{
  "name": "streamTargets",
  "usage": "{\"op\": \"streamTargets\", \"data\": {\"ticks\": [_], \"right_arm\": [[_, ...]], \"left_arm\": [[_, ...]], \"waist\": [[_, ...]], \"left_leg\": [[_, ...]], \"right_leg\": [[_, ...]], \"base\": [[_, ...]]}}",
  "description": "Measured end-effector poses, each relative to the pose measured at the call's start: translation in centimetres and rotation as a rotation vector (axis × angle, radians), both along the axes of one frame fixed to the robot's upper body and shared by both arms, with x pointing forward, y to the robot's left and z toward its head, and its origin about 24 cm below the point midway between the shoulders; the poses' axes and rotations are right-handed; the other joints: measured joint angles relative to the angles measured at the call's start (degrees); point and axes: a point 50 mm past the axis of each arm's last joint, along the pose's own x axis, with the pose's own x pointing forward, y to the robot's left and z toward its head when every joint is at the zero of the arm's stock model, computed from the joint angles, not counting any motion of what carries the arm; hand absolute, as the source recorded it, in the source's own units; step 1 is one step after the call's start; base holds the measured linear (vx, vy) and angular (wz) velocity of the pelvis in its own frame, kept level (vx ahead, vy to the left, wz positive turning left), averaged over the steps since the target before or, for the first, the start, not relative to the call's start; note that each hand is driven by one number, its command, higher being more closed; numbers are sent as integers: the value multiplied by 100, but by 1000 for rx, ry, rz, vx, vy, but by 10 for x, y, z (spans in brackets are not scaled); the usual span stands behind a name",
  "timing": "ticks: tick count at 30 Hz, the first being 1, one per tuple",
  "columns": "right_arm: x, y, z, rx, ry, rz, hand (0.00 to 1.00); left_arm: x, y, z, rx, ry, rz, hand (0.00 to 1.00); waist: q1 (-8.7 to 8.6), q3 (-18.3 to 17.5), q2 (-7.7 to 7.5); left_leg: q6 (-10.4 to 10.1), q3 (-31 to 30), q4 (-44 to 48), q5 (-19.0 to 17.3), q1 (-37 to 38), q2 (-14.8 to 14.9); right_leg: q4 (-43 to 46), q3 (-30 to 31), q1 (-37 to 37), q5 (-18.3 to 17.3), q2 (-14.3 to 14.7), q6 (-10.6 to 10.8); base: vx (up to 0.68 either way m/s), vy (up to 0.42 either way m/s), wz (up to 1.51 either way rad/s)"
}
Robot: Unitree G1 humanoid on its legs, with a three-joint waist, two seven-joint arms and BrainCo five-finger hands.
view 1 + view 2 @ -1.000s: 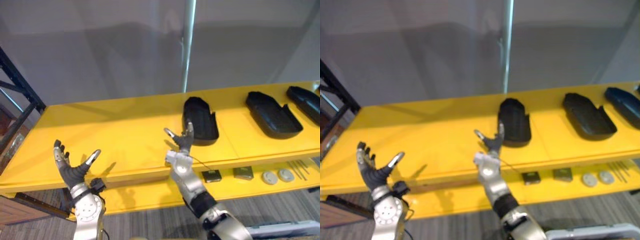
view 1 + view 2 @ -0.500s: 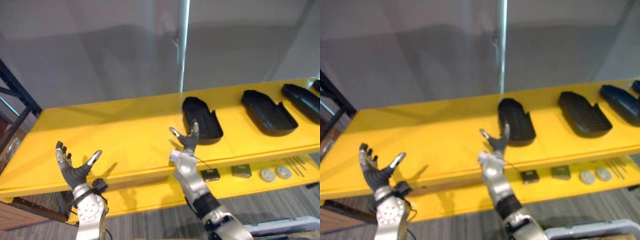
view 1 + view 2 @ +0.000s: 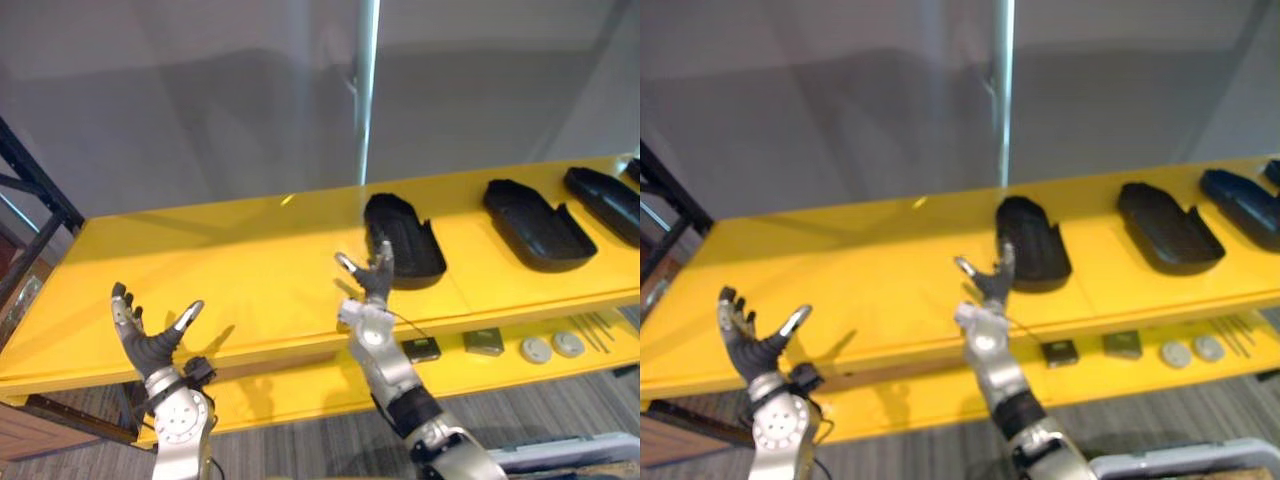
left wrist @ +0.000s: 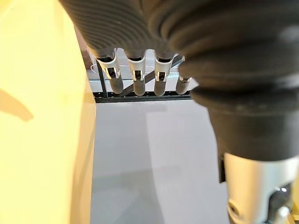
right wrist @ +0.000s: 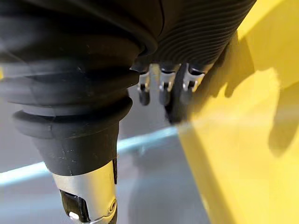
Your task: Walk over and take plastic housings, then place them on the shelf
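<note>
Left hand [image 3: 150, 342] up by front edge of yellow shelf [image 3: 240, 265], fingers spread, empty. Right hand [image 3: 370, 285] fingers spread, empty, just short of nearest housing [image 3: 402, 240]. Second housing [image 3: 540, 225], third housing [image 3: 605, 200] lie further right on shelf.

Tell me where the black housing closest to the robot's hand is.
In both eye views the nearest housing lies on the yellow shelf, just beyond the right hand, with another housing to its right.

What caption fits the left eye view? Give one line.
Left hand and right hand open, empty, before the yellow shelf bearing black plastic housings.
</note>
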Motion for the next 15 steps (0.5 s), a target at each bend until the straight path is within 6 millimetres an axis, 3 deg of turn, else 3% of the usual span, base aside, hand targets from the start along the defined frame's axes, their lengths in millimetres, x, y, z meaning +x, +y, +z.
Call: {"op": "streamTargets", "data": {"ticks": [2, 4, 5, 8, 9, 10, 12, 13, 15], "right_arm": [[-3, 12, 5, 7, -40, 133, 0], [-10, 28, 25, -8, -167, 320, 0], [-11, 30, 32, -8, -205, 347, 0], [-7, 15, 79, -15, -446, 360, 0], [-3, -3, 102, -44, -556, 303, 0], [-1, -12, 113, -58, -608, 273, 0], [1, -52, 151, -101, -767, 167, 0], [1, -62, 157, -114, -794, 138, 0], [-3, -102, 175, -126, -863, 35, 0]], "left_arm": [[0, 1, 0, 1, -1, 4, 0], [2, 3, 3, 6, -16, 12, 0], [3, 4, 4, 9, -22, 14, 0], [6, 11, 13, 24, -74, 42, 0], [7, 14, 17, 30, -100, 52, 0], [7, 15, 19, 33, -111, 58, 0], [9, 17, 29, 45, -156, 62, 0], [9, 17, 30, 46, -164, 60, 0], [13, 16, 35, 50, -189, 51, 0]], "waist": [[0, -1, -1], [12, -6, -10], [14, -11, -19], [28, -40, -69], [26, -60, -104], [23, -74, -127], [3, -125, -213], [-10, -138, -234], [-50, -170, -299]], "left_leg": [[0, -4, -4, 0, -3, 1], [0, -17, -8, 0, -11, -2], [0, -22, -8, 1, -13, -3], [0, -35, 2, 4, -16, -10], [1, -34, 2, 4, -13, -13], [1, -33, 1, 4, -12, -14], [0, -15, -4, 3, -1, -11], [0, -9, -5, 2, 0, -11], [-1, 12, -4, -1, 6, -4]], "right_leg": [[-6, -6, 0, 0, 2, 0], [-25, -25, 9, 0, 3, 0], [-31, -30, 13, 0, 3, 0], [-37, -40, 20, 4, 0, 6], [-37, -38, 22, 5, -2, 8], [-37, -37, 22, 6, -3, 8], [-37, -23, 21, 7, -2, 9], [-37, -17, 19, 8, -2, 9], [-37, 4, 12, 9, 3, 10]], "base": [[0, 0, 0], [0, 0, 4], [0, 0, 5], [0, 0, 1], [0, 0, 0], [0, 0, 0], [0, 0, -2], [0, 0, -4], [0, 0, -4]]}}
